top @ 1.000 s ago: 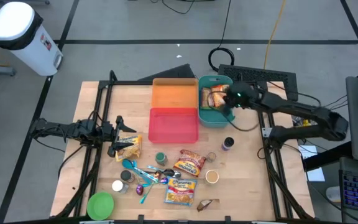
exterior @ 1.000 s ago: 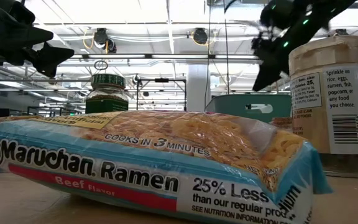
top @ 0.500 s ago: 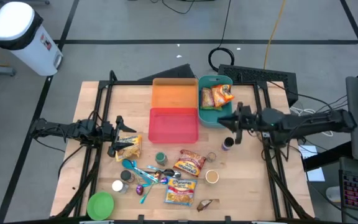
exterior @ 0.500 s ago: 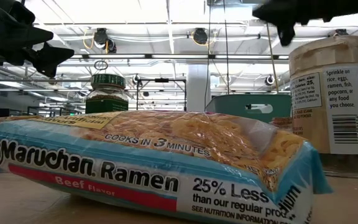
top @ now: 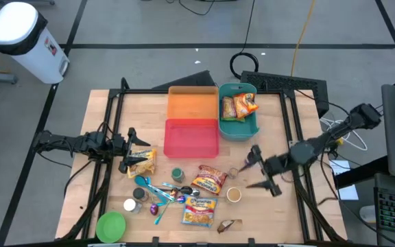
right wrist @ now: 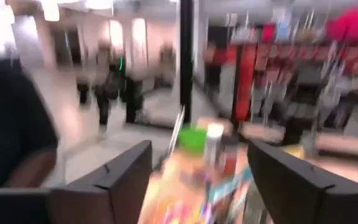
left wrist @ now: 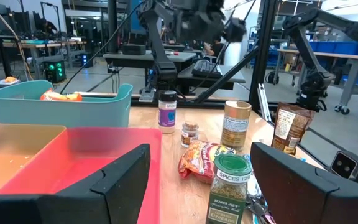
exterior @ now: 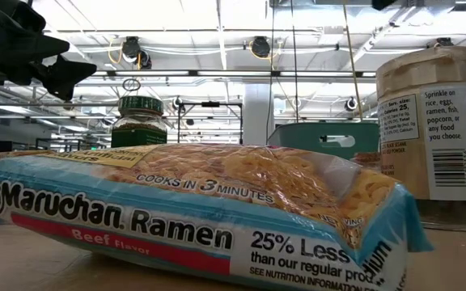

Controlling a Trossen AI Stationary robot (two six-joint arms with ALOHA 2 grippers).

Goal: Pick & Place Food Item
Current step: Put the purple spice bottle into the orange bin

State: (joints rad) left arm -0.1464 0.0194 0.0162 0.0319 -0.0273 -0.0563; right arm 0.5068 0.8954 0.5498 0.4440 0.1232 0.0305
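Two food packets, one orange (top: 248,103) and one brown (top: 229,107), lie in the teal bin (top: 238,130) at the table's far right. My right gripper (top: 260,171) hovers open, holding nothing, between the bin and the near edge, right of the ramen packs (top: 210,180). Its wrist view is blurred, with a clear gap between the fingers (right wrist: 129,180). My left gripper (top: 127,148) waits open at the table's left, beside a tan snack bag (top: 142,163); whether it touches the bag I cannot tell.
An orange tray (top: 192,103) and a red tray (top: 191,138) lie left of the bin. Near the front are a second ramen pack (top: 199,211), a green-lidded spice jar (top: 177,175), a tan-lidded jar (top: 234,195), spoons (top: 160,195) and a green bowl (top: 111,225).
My right gripper has left the teal bin, swung toward the table's near edge, and opened. The orange packet stays in the bin.
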